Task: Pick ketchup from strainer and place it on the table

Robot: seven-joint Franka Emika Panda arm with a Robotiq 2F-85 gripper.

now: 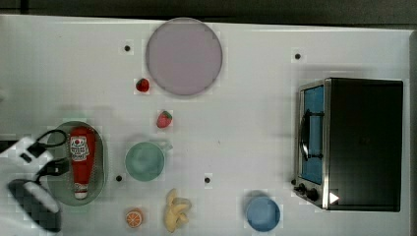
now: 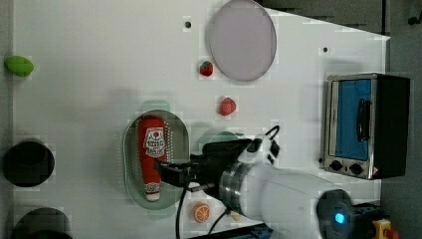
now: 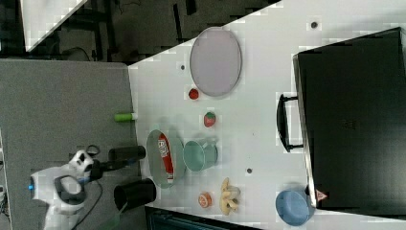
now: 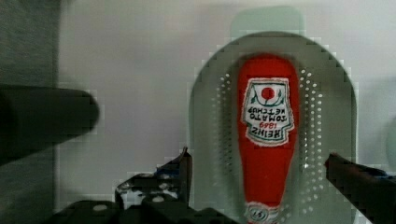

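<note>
Along the top view's left edge, the gripper point(image 4: 259, 163) is hanging over the strainer point(image 1: 101, 162), its jaws standing wide apart and holding nothing. Inside that pale green basket the ketchup point(image 1: 81, 160) is lying flat, label up, white cap pointing toward the top view's bottom edge. In the wrist view the two fingers point(image 4: 180, 170) are straddling the bottle's neck end with only the right fingertip inside the basket rim. To grip well, the arm is probably needing to descend while bringing both fingers inside the rim, and close across the narrower red body. Further right, the green cup point(image 1: 144, 161) is sitting near the strainer on the table point(image 1: 246, 123), so the bare white surface beyond is looking like the safer drop spot.
</note>
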